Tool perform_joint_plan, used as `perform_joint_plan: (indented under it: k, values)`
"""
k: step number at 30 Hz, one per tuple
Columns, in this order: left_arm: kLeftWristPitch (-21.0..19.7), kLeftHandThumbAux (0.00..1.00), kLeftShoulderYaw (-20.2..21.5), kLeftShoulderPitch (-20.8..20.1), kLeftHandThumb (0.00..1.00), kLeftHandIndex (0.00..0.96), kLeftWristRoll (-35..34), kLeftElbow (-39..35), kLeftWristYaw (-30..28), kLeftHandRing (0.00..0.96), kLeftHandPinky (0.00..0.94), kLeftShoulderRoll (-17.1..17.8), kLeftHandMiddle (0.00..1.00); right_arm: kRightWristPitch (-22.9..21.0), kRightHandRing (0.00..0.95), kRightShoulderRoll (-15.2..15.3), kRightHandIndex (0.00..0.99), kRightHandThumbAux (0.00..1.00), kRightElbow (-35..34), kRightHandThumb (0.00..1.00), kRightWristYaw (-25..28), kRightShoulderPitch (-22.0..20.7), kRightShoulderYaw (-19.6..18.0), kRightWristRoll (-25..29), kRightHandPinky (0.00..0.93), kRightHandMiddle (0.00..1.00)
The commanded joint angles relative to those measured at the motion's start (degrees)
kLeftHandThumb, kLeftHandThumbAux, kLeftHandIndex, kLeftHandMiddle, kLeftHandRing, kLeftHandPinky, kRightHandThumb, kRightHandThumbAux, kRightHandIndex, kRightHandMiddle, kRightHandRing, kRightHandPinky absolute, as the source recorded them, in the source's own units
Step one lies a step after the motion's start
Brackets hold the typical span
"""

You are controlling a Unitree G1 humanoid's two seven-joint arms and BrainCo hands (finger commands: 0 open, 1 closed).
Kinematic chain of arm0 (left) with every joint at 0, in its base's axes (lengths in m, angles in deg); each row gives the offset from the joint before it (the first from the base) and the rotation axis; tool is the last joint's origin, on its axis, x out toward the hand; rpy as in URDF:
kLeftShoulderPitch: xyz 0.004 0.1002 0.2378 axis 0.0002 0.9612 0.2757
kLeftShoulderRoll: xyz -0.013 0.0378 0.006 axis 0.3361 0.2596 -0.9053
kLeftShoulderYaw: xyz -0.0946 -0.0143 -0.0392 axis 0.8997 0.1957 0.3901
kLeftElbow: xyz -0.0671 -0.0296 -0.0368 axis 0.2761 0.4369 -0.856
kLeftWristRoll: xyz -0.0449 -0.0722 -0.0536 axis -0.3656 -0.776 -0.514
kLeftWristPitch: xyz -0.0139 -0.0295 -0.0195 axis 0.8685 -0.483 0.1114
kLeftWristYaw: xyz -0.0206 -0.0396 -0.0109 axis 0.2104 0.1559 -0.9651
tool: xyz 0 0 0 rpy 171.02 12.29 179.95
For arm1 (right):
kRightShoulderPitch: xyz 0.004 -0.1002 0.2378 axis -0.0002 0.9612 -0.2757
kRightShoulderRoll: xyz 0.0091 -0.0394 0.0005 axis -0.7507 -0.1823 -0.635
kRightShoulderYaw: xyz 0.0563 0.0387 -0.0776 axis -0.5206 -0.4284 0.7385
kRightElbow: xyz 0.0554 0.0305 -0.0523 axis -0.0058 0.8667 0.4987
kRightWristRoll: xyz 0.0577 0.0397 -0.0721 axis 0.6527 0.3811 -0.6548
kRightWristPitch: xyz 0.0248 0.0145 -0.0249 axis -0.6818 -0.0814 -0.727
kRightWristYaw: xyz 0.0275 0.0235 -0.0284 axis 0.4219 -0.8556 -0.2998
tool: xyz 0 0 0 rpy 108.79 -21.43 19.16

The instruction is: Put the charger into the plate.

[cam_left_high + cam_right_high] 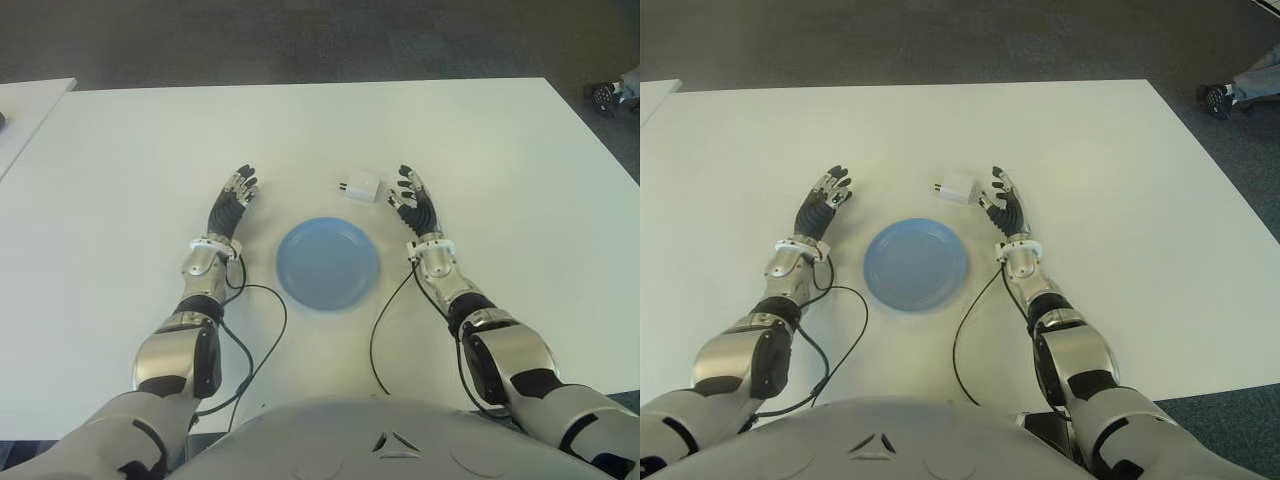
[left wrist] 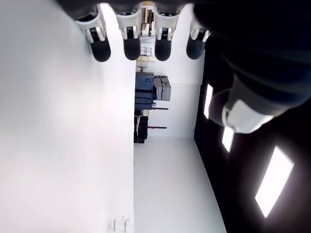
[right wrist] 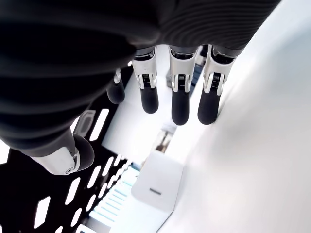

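- Locate the plate [image 1: 328, 263] nearest the table's [image 1: 520, 170] near edge, between both arms and empty.
- Note the left robot hand [image 1: 232, 204] beside the plate's left side, fingers spread, holding nothing.
- Use the right robot hand [image 1: 414, 203]: it is open, empty, and closest to the target.
- Find the charger [image 1: 360, 187] just beyond the plate toward the far edge, immediately left of those fingertips, prongs pointing left.

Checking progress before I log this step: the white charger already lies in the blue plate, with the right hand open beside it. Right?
Not quite: the charger lies on the table beyond the plate, as the left eye view shows. The right hand is open beside it.
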Motion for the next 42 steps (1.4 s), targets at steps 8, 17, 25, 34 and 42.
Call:
perform_joint_plan:
  k: [8,17,25,34,42]
  values:
    - [-1.04,0.55,-0.74,3.65,0.166,0.0,0.18,0.47,-0.58,0.016,0.073,-2.21,0.0,-2.51,0.114,5.51,0.002,0.485,-5.31,0.334,2.57,3.05,2.67,-3.03,0.172,0.072]
    - [-1.15,0.55,-0.86,3.74,0.163,0.0,0.33,0.06,-0.3,0.016,0.071,-2.64,0.0,-5.14,0.064,7.55,0.0,0.445,-8.63,0.29,1.32,-0.19,4.0,-5.75,0.129,0.033]
    - [-1.62,0.543,-1.03,3.42,0.165,0.0,0.2,-0.05,-0.28,0.015,0.071,-2.88,0.0,-8.14,0.043,7.98,0.0,0.424,-8.94,0.253,-1.71,-3.22,5.57,-9.01,0.117,0.017]
    - [-1.64,0.539,-1.46,3.1,0.171,0.0,0.32,-0.03,0.2,0.013,0.07,-3.09,0.0,-10.76,0.003,9.24,0.0,0.35,-10.88,0.253,-1.98,-6.56,9.31,-13.81,0.025,0.001]
    - [-1.81,0.531,-1.77,2.94,0.169,0.0,0.37,-0.05,0.66,0.02,0.081,-3.2,0.0,-15.11,0.0,9.44,0.0,0.157,-6.08,0.316,-4.02,-11.62,15.18,-20.5,0.0,0.0]
